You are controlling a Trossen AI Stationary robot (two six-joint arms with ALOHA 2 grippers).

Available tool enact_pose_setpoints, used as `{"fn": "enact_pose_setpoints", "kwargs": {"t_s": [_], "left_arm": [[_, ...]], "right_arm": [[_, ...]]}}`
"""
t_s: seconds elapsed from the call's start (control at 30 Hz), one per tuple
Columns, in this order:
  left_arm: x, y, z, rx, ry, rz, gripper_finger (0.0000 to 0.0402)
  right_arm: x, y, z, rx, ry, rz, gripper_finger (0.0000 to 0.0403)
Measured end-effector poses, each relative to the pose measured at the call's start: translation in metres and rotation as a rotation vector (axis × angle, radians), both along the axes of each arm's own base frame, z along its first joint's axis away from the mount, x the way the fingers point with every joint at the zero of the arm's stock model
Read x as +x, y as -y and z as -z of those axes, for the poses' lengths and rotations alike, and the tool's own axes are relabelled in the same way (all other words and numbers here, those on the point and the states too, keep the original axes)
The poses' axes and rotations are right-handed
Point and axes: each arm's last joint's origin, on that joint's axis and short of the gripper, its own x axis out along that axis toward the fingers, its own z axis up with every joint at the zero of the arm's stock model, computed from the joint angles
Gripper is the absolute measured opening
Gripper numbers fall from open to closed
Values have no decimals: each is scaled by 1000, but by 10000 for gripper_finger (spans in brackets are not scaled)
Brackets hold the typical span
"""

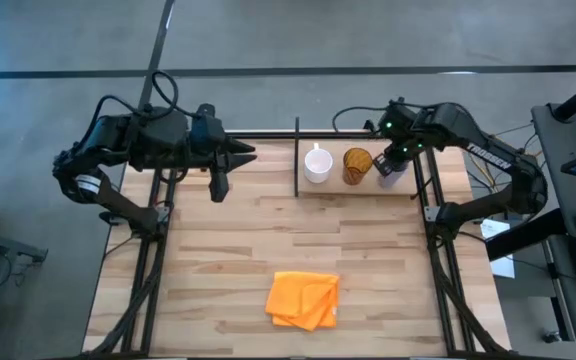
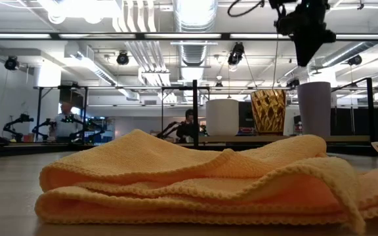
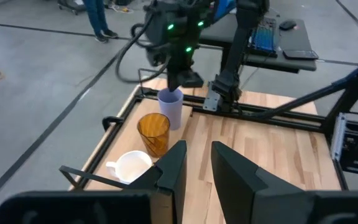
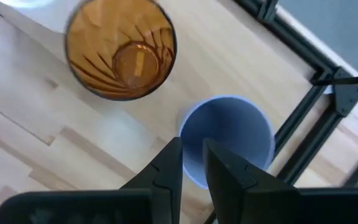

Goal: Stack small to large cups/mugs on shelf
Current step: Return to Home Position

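Observation:
Three vessels stand in a row on the shelf [image 1: 340,189] at the table's far edge. The white mug [image 1: 317,165] is beside the black divider [image 1: 297,158], then the amber cup [image 1: 357,165], then the lavender tumbler [image 1: 391,176]. My right gripper [image 4: 192,149] hangs just above the tumbler's rim [image 4: 227,102], fingers pointing down and close together. The low view shows it [image 2: 307,60] clear of the tumbler's top [image 2: 314,85]. My left gripper [image 1: 218,190] is slightly open at the far left, left of the divider.
An orange folded cloth [image 1: 304,300] lies on the tabletop near the front edge and fills the foreground of the low view [image 2: 195,177]. Black frame rails [image 1: 430,200] run along the table's sides. Bare wood lies between the shelf and the cloth.

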Motion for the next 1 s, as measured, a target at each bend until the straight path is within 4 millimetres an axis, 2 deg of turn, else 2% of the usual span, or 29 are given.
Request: {"fn": "enact_pose_setpoints", "kwargs": {"t_s": [0.2,0.3,0.4,0.53,0.77,1.0], "left_arm": [[-15,-2,-7,13,37,-39,61],[-21,-3,-9,18,40,-38,58],[-27,-3,-10,58,28,-26,37],[-36,-4,-12,61,34,-32,5],[-43,-5,-13,61,36,-50,1],[-65,-6,-19,-9,96,-72,1]], "right_arm": [[-11,-8,-47,-56,91,-16,58],[-17,-16,-72,-114,176,-74,45],[-24,-26,-95,-164,264,-107,16],[-35,-42,-119,-208,370,-154,9],[-52,-74,-144,-190,562,-232,8],[-40,-106,-160,-196,796,-488,8]]}}
